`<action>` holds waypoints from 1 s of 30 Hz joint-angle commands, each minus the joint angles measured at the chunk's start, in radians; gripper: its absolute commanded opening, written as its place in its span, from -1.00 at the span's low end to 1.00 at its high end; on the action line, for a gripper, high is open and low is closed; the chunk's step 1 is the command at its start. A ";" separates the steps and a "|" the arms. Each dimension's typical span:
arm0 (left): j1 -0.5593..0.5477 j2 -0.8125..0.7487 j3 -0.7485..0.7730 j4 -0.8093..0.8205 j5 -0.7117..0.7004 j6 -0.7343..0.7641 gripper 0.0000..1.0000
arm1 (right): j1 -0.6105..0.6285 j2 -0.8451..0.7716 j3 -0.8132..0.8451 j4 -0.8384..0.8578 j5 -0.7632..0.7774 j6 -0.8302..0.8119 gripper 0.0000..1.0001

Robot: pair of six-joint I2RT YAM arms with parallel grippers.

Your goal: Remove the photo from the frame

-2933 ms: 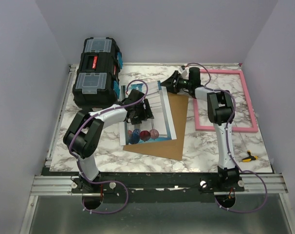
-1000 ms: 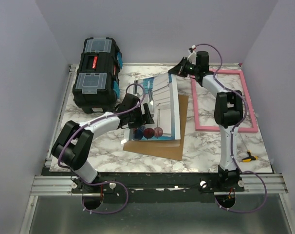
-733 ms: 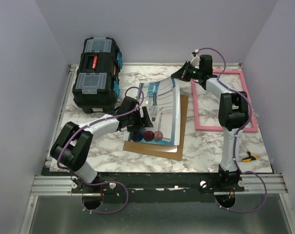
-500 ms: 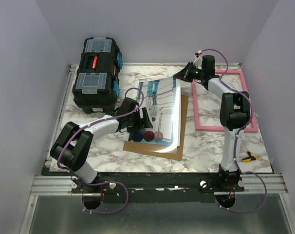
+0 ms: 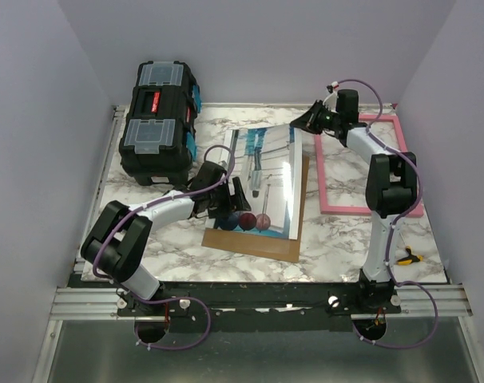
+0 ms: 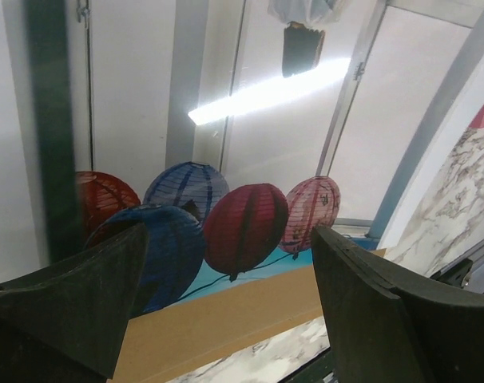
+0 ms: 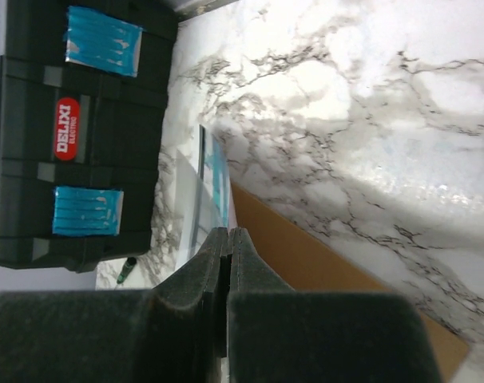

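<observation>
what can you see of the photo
The photo is a thin glossy print with white margins: pale vertical structures, and red, blue and pink lanterns at its near end. A glare streak crosses it. It lies over the brown board, its far right corner apparently pinched and raised by the shut right gripper. The open left gripper is over the lantern end; contact there is unclear.

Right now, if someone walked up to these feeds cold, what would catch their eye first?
The photo, with its red and blue balls, lies mid-table on a brown backing board; the shut right gripper pinches its far corner, and the open left gripper stands at its near end. The pink frame lies empty on the right, with marble showing through it. A black toolbox sits at the far left.
</observation>
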 commanded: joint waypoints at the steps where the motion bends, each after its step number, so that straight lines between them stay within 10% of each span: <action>1: -0.005 0.003 -0.037 0.015 -0.007 -0.009 0.72 | -0.026 -0.066 0.021 -0.004 0.082 -0.034 -0.99; 23: -0.037 0.115 -0.008 0.076 0.036 -0.016 0.71 | -0.076 -0.189 0.778 -0.404 0.290 -0.218 -0.99; 30: -0.049 0.086 0.033 0.067 0.053 -0.014 0.72 | -0.074 -0.356 0.629 -0.218 0.130 -0.093 -0.99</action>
